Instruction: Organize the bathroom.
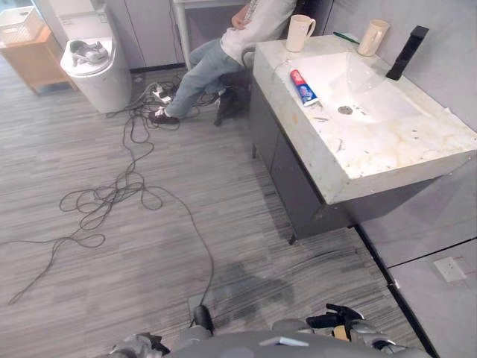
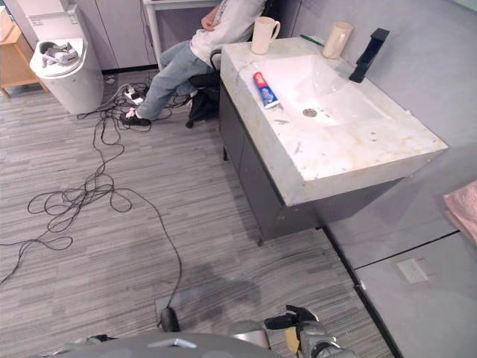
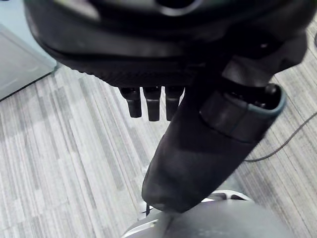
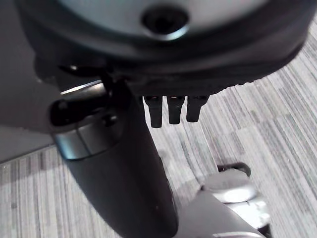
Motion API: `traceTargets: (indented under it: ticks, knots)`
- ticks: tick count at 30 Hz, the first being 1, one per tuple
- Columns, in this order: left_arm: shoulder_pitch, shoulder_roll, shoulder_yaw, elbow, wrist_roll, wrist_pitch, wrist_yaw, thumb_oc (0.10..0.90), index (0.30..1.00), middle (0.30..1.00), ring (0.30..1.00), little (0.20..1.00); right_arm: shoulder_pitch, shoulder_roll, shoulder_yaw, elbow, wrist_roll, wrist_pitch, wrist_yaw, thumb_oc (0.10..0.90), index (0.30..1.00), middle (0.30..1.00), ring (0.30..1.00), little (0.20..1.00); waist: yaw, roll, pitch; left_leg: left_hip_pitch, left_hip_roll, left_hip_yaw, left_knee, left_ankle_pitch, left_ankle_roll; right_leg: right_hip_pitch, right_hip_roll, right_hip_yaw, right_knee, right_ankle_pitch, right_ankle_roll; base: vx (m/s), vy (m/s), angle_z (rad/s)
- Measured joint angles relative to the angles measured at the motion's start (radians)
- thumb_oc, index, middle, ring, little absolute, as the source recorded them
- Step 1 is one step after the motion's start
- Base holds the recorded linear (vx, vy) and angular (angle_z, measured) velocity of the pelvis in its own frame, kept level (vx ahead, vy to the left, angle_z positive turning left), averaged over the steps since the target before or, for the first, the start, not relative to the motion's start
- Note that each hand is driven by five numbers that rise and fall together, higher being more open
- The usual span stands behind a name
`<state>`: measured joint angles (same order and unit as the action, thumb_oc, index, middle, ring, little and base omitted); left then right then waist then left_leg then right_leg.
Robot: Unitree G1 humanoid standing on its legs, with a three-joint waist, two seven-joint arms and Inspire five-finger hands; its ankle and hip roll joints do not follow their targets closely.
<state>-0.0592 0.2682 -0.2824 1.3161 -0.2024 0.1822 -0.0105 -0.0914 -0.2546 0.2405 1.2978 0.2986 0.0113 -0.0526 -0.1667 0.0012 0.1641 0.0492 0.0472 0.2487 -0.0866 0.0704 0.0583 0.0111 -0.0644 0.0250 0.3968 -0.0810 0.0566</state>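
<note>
A red, white and blue toothpaste tube (image 1: 302, 87) lies on the rim of the pale stone sink counter (image 1: 387, 160), left of the basin. Two cream cups (image 1: 299, 33) (image 1: 372, 37) stand at the counter's far end, with a green toothbrush (image 1: 346, 36) lying between them. A black faucet (image 1: 407, 53) rises at the wall side. My right hand (image 1: 339, 321) hangs low, well short of the counter. Its fingers (image 4: 171, 110) are straight and hold nothing. My left hand (image 3: 198, 153) also hangs over the floor, with its fingers (image 3: 152, 104) straight and nothing in them.
A person (image 1: 223, 52) sits just beyond the counter's far end. A white toilet (image 1: 97, 71) and a wooden shelf (image 1: 33, 56) with a basket stand at the far left. A power strip (image 1: 160, 93) lies on the floor. Pink cloth (image 2: 463, 209) hangs on the right wall.
</note>
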Motion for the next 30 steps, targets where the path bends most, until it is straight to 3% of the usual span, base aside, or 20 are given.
traceTargets:
  ticks: [1,2,4,5,6,9,10,12,13,16,21,22,23,24,26,27,28,29,30]
  knots:
    - [-0.007,0.0,-0.012,0.0,-0.005,0.0,-0.006,0.8,0.9,0.9,0.9,0.9,0.0,0.0,0.001,-0.003,0.001,0.0,0.003,0.8,0.9,0.9,0.9,0.9,0.001,0.006,0.003,0.007,-0.015,0.006,0.001,-0.008,0.011,-0.062,-0.017,-0.009,0.125,0.022,0.014,0.24,0.41,-0.1]
    - [-0.014,0.0,-0.033,-0.005,-0.027,-0.002,-0.012,0.8,0.9,0.9,0.9,0.9,-0.005,-0.011,-0.005,-0.012,0.002,-0.006,0.004,0.8,0.9,0.9,0.9,0.9,-0.002,0.007,0.008,0.023,-0.041,0.014,-0.001,-0.016,0.044,-0.167,-0.048,-0.007,0.323,0.076,0.045,0.18,0.218,-0.1]
    - [-0.018,-0.007,-0.044,-0.014,-0.036,-0.004,-0.019,0.8,0.9,0.9,0.9,0.9,0.0,-0.038,-0.001,-0.026,-0.019,-0.009,0.013,0.8,0.9,0.9,0.9,0.9,-0.016,0.025,0.013,0.054,-0.07,0.027,-0.004,-0.042,0.06,-0.246,-0.082,0.008,0.469,0.07,0.036,0.18,0.15,-0.01]
    - [-0.018,-0.011,-0.042,-0.021,-0.036,-0.007,-0.024,0.8,0.9,0.9,0.9,0.9,0.003,-0.044,-0.001,-0.026,-0.018,-0.006,0.021,0.8,0.9,0.9,0.9,0.9,-0.018,0.039,0.012,0.062,-0.072,0.032,-0.003,-0.041,0.053,-0.245,-0.087,0.008,0.48,0.07,0.036,0.25,0.11,-0.08]
    - [-0.022,-0.012,-0.033,-0.03,-0.037,-0.01,-0.026,0.8,0.9,0.9,0.9,0.9,0.005,-0.057,-0.003,-0.034,-0.021,-0.006,0.027,0.8,0.9,0.9,0.9,0.9,-0.024,0.057,0.007,0.062,-0.075,0.043,0.0,-0.062,0.048,-0.243,-0.068,0.024,0.444,0.065,0.044,0.22,0.073,-0.16]
    - [-0.058,-0.011,-0.02,-0.03,-0.036,-0.009,-0.025,0.8,0.9,0.9,0.9,0.9,0.006,-0.063,0.001,-0.036,-0.059,-0.005,0.042,0.8,0.9,0.9,0.9,0.9,-0.03,0.067,0.008,0.046,-0.067,0.059,0.002,-0.061,0.044,-0.178,-0.054,0.035,0.273,0.02,0.069,0.26,0.091,-0.32]
    - [-0.095,0.003,-0.017,-0.03,-0.036,-0.01,-0.021,0.8,0.9,0.9,0.9,0.9,0.013,-0.05,0.008,-0.037,-0.059,-0.001,0.049,0.8,0.9,0.9,0.9,0.9,-0.03,0.043,0.022,0.042,-0.069,0.064,0.002,-0.062,0.042,-0.138,-0.055,0.035,0.181,-0.01,0.08,0.32,0.119,-0.29]
    - [-0.136,0.01,-0.015,-0.03,-0.038,-0.028,-0.013,0.8,0.9,0.9,0.9,0.9,0.033,-0.021,0.009,-0.048,-0.059,0.003,0.061,0.8,0.9,0.9,0.9,0.9,-0.029,0.007,0.037,0.027,-0.07,0.092,0.002,-0.067,0.038,-0.135,-0.059,0.033,0.117,-0.015,0.083,0.37,0.128,-0.49]
    - [-0.151,0.011,-0.013,-0.03,-0.04,-0.031,-0.009,0.8,0.9,0.9,0.9,0.9,0.028,-0.017,0.008,-0.06,-0.06,0.003,0.065,0.8,0.9,0.9,0.9,0.9,-0.028,-0.012,0.043,0.028,-0.069,0.099,0.002,-0.069,0.036,-0.147,-0.063,0.023,0.124,-0.019,0.089,0.49,0.115,-0.78]
    - [-0.182,-0.004,-0.012,-0.029,-0.041,-0.034,-0.003,0.8,0.9,0.9,0.9,0.9,0.046,-0.018,0.008,-0.069,-0.082,0.013,0.08,0.8,0.9,0.9,0.9,0.9,-0.038,-0.018,0.048,0.03,-0.062,0.113,0.002,-0.077,0.035,-0.177,-0.07,-0.012,0.142,-0.018,0.098,0.43,0.045,-0.41]
    - [-0.209,-0.018,0.01,-0.052,-0.026,-0.047,-0.027,0.8,0.9,0.9,0.9,0.9,0.085,-0.002,0.007,-0.045,-0.076,0.049,0.085,0.8,0.9,0.9,0.9,0.9,-0.073,-0.027,0.039,0.029,-0.074,0.044,0.019,-0.083,0.023,-0.123,-0.054,0.035,0.142,-0.08,0.061,0.42,-0.021,0.38]
    - [-0.191,-0.014,0.003,-0.051,-0.013,-0.048,-0.026,0.8,0.9,0.9,0.9,0.9,0.072,0.012,0.006,-0.034,-0.053,0.053,0.077,0.8,0.9,0.9,0.9,0.9,-0.073,-0.017,0.042,0.026,-0.044,0.05,0.059,-0.088,-0.133,-0.102,-0.021,0.032,0.127,-0.089,0.034,0.25,-0.069,0.1]
    - [-0.166,-0.011,0.002,-0.053,-0.013,-0.047,-0.024,0.8,0.9,0.9,0.9,0.9,0.064,0.034,0.006,-0.023,-0.049,0.054,0.077,0.8,0.9,0.9,0.9,0.9,-0.07,-0.029,0.029,-0.01,-0.036,0.023,0.139,-0.07,-0.188,-0.079,-0.014,0.026,0.085,-0.085,-0.005,0.2,-0.057,-0.13]
    - [-0.147,0.01,0.007,-0.048,-0.013,-0.041,-0.02,0.8,0.9,0.9,0.9,0.9,0.058,0.054,0.023,-0.002,-0.062,0.068,0.071,0.8,0.9,0.9,0.9,0.9,-0.05,-0.063,0.012,-0.094,-0.026,-0.04,0.311,-0.058,-0.209,-0.076,-0.017,0.014,0.086,-0.095,-0.023,0.11,-0.029,-0.28]
    - [-0.119,0.036,0.032,-0.049,-0.03,-0.03,-0.013,0.8,0.9,0.9,0.9,0.9,0.078,0.055,0.025,0.0,-0.056,0.069,0.073,0.8,0.9,0.9,0.9,0.9,-0.027,-0.112,-0.021,-0.191,-0.024,-0.065,0.478,-0.014,-0.239,-0.05,-0.034,0.029,-0.007,-0.059,-0.025,0.1,0.045,-0.4]
    - [-0.123,0.056,0.06,-0.051,-0.041,-0.031,-0.011,0.8,0.9,0.9,0.9,0.9,0.071,0.053,0.025,0.003,-0.055,0.069,0.074,0.8,0.9,0.9,0.9,0.9,-0.015,-0.14,-0.019,-0.233,-0.021,-0.073,0.584,-0.01,-0.237,-0.038,-0.058,0.06,-0.04,0.022,-0.04,0.15,0.226,-0.97]
    - [-0.113,0.075,0.066,-0.068,-0.067,-0.041,-0.002,0.8,0.9,0.9,0.9,0.9,0.056,0.042,0.025,0.001,-0.053,0.066,0.073,0.8,0.9,0.9,0.9,0.9,0.008,-0.159,-0.02,-0.265,-0.018,-0.059,0.648,-0.036,-0.174,-0.02,-0.071,0.112,-0.075,0.009,0.014,0.1,0.214,-1.31]
    - [-0.104,0.073,0.053,-0.07,-0.067,-0.045,0.021,0.8,0.9,0.9,0.9,0.9,0.044,0.028,0.027,0.0,-0.056,0.049,0.075,0.8,0.9,0.9,0.9,0.9,0.009,-0.147,-0.034,-0.267,-0.015,-0.08,0.588,-0.111,-0.118,-0.019,-0.064,0.117,-0.127,-0.025,0.032,0.13,0.295,-2.01]
    - [-0.094,0.043,0.044,-0.067,-0.073,-0.051,0.041,0.8,0.9,0.9,0.9,0.9,-0.006,-0.001,0.033,0.002,-0.058,0.02,0.075,0.8,0.9,0.9,0.9,0.9,0.013,-0.091,-0.042,-0.232,-0.028,-0.142,0.419,-0.154,-0.045,-0.013,-0.035,0.176,-0.205,-0.033,0.022,0.06,0.201,-2.24]
